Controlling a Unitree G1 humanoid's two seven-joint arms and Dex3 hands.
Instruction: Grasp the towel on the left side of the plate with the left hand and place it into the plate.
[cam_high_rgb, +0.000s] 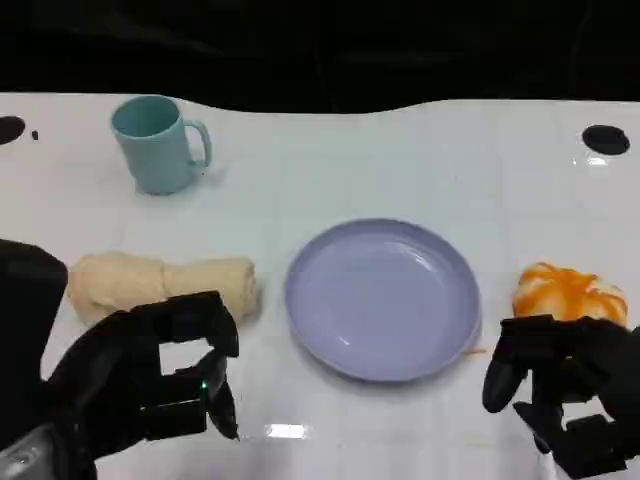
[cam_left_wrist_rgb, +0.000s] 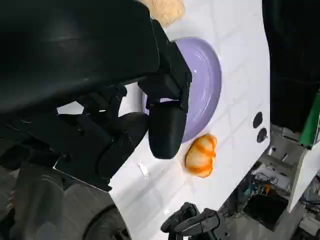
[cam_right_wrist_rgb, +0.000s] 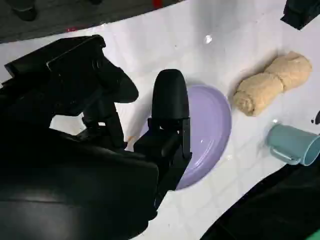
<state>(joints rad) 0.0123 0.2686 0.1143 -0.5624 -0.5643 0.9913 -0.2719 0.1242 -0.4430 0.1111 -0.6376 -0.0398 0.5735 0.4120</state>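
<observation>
Fingers (cam_high_rgb: 215, 330) of left hand (cam_high_rgb: 140, 375) shut just beside towel (cam_high_rgb: 160, 283), plate (cam_high_rgb: 382, 298) near.

The towel (cam_high_rgb: 160, 284) is soft, nubbly beige cloth, matt all over. The plate (cam_high_rgb: 383, 298) looks like smooth lilac plastic with a mild sheen. The white bench (cam_high_rgb: 400, 160) is glossy, throwing back lamp glare. The teal mug (cam_high_rgb: 156, 144) seems matt plastic, and both hands are smooth black plastic.

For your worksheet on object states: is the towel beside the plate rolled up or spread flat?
Rolled up. The beige towel lies as a thick bundle left of the purple plate, with its coiled end visible in the right wrist view.
</observation>
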